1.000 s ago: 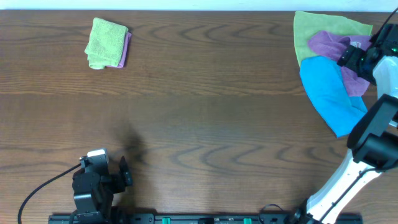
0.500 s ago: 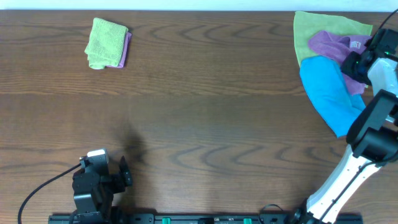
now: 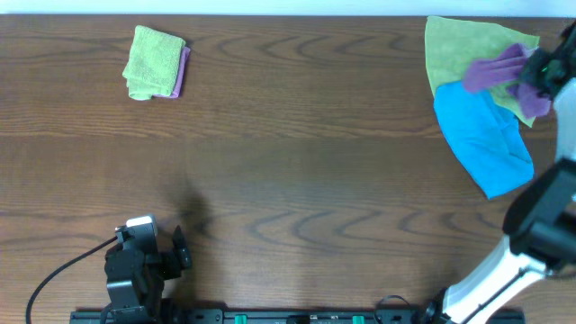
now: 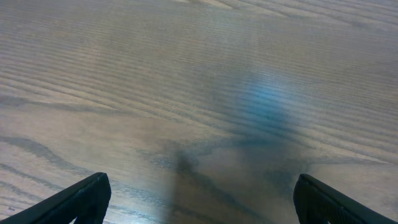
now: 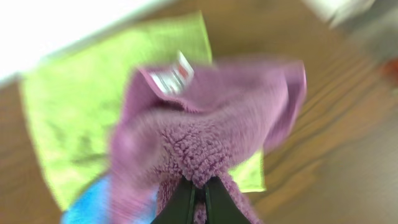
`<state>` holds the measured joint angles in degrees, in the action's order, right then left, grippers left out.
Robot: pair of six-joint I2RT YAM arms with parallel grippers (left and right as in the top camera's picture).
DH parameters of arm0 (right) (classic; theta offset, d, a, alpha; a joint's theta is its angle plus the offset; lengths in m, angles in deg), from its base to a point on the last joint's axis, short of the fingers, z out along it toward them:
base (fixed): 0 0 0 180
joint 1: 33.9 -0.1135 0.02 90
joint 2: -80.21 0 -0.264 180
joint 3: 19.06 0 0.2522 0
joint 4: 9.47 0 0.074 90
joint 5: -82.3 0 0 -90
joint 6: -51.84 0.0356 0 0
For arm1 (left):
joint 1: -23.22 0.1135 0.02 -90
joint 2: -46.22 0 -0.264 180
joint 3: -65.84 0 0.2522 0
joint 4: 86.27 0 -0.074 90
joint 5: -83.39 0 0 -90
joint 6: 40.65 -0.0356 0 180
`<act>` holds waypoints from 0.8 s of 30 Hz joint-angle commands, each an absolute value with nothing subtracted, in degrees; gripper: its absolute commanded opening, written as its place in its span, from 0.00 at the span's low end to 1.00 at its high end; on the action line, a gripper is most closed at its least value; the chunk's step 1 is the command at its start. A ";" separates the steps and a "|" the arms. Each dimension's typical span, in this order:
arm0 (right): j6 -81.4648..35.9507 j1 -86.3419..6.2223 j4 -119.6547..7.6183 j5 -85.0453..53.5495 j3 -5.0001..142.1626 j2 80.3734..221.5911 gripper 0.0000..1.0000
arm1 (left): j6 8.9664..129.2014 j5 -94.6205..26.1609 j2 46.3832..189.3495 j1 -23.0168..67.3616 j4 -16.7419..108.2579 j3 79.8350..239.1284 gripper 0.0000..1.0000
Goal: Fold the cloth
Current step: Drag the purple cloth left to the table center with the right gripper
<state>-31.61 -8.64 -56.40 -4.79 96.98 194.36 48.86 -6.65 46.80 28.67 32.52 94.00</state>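
Cloth [image 5: 205, 124] bunched, pinched shut in right gripper [image 5: 198, 194], upper right of the overhead view, above yellow-green cloth [image 3: 454, 45] and blue cloth [image 3: 481, 135]. Left gripper [image 4: 202, 186] wide, empty, lower left. Step looks like pickup. Next, probably: carry to bare table [image 3: 315, 162], spread flat.

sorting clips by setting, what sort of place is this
Likely a robot lab workbench: a wood-grain table, a left arm and right arm at its near edge, the right gripper pinching the cloth.
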 commanded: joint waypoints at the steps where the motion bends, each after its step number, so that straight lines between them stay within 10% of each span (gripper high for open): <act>1: -35.06 -10.35 -58.30 -4.15 98.01 187.36 0.01 | 47.61 -6.21 46.43 28.41 30.67 93.58 0.95; 24: -37.79 -52.59 -92.51 -14.86 97.99 168.09 0.02 | 47.61 -6.21 46.43 28.41 30.67 93.58 0.95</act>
<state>-38.76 -48.73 -91.79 -12.83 97.51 168.63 48.86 -6.65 46.80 28.67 32.50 94.00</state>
